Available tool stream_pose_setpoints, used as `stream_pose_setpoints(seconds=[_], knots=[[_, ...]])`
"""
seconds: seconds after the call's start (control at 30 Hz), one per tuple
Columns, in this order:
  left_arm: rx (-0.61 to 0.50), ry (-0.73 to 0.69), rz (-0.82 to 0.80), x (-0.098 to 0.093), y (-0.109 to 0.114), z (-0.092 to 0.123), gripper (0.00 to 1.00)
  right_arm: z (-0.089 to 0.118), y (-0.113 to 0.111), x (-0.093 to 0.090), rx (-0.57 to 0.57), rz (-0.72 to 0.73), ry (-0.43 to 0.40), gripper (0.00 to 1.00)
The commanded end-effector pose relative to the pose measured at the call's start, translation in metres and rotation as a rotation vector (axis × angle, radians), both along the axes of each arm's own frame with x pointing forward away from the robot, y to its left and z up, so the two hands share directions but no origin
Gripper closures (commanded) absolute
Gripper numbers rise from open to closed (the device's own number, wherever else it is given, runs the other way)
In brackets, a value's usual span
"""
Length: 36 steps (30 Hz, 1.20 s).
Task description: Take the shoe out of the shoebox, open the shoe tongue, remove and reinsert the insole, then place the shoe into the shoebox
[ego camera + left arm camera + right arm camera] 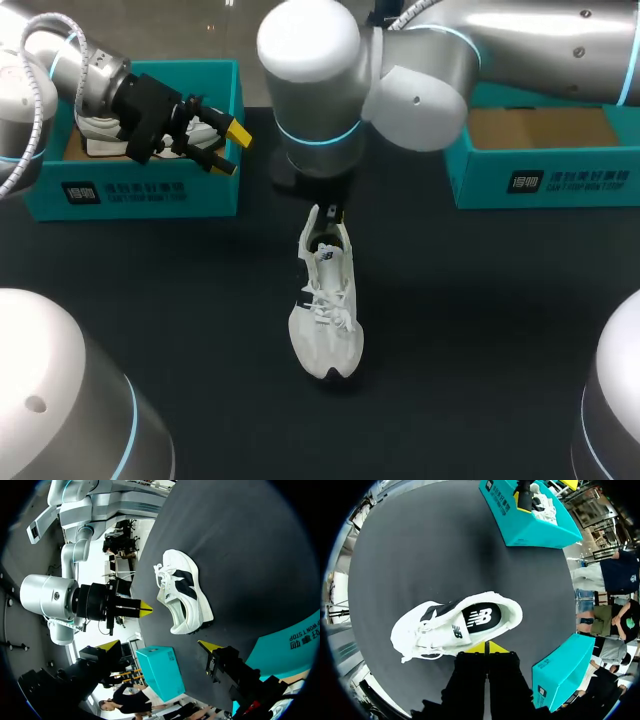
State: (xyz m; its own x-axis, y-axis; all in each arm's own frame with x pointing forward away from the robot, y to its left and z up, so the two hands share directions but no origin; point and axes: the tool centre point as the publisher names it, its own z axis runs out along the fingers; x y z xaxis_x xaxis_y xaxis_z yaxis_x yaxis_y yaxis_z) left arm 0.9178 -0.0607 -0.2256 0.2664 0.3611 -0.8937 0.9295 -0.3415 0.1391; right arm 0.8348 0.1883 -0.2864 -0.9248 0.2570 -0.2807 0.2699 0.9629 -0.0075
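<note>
While the white shoe (328,310) stands upright on the black table (500,330), the right gripper (485,648) hangs just above its heel, fingers pressed together; the left gripper (226,150) hovers spread wide over the left shoebox (150,190).

This is looking like a robotics lab bench rather than a home or a shop. Two silver metal robot arms with glowing cyan rings at their joints, the left arm (90,75) and the right arm (400,80), are hanging over a matte black tabletop (480,330). Two open teal cardboard boxes are sitting along its far edge, the left shoebox (150,190) and the right shoebox (480,190), both bearing the same black print. A single white lace-up sneaker (328,320) is lying alone on the black surface in front of them.
</note>
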Motion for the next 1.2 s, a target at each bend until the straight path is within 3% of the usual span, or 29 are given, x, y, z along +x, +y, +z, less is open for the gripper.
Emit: stream_pose_setpoints(seconds=[0.03, 0.2, 0.23, 0.27, 0.4, 0.47, 0.5, 0.57, 0.6, 0.77, 1.0, 1.2], knots=[[0.001, -0.001, -0.001, 0.0, 0.0, 0.0, 0.0, 0.001, -0.007, 0.014, 0.009, 0.062, -0.006, 1.0], [0.001, -0.001, -0.001, 0.0, 0.0, 0.0, 0.0, -0.001, -0.004, 0.032, 0.031, 0.135, 0.003, 0.98], [0.001, -0.001, -0.001, 0.0, 0.0, 0.0, 0.0, -0.002, -0.003, 0.034, 0.028, 0.142, 0.006, 0.67], [0.001, -0.001, -0.001, 0.0, 0.0, 0.0, 0.0, -0.003, -0.001, 0.037, 0.021, 0.153, 0.006, 0.54], [0.001, -0.001, -0.001, 0.0, 0.0, 0.0, 0.0, -0.008, 0.007, 0.045, 0.028, 0.158, -0.005, 0.52], [0.001, -0.001, -0.001, 0.0, 0.0, 0.0, 0.0, -0.014, 0.011, 0.049, 0.031, 0.166, -0.003, 0.1], [0.001, -0.001, -0.001, 0.0, 0.0, 0.0, 0.0, -0.016, 0.013, 0.051, 0.031, 0.167, -0.002, 0.05], [0.001, -0.001, -0.001, 0.0, 0.0, 0.0, 0.0, -0.019, 0.015, 0.054, 0.038, 0.17, -0.004, 0.17], [0.001, -0.001, -0.001, 0.0, 0.0, 0.0, 0.0, -0.021, 0.016, 0.055, 0.046, 0.174, -0.006, 0.18], [0.001, -0.001, -0.001, 0.0, 0.0, 0.0, 0.0, -0.029, 0.022, 0.066, 0.048, 0.217, -0.003, 0.04], [0.001, -0.001, -0.001, 0.0, 0.0, 0.0, 0.0, -0.038, 0.018, 0.081, 0.032, 0.268, -0.002, 0.11], [0.001, -0.001, -0.001, 0.0, 0.0, 0.0, 0.0, -0.051, 0.019, 0.088, 0.015, 0.326, 0.022, 0.0]])
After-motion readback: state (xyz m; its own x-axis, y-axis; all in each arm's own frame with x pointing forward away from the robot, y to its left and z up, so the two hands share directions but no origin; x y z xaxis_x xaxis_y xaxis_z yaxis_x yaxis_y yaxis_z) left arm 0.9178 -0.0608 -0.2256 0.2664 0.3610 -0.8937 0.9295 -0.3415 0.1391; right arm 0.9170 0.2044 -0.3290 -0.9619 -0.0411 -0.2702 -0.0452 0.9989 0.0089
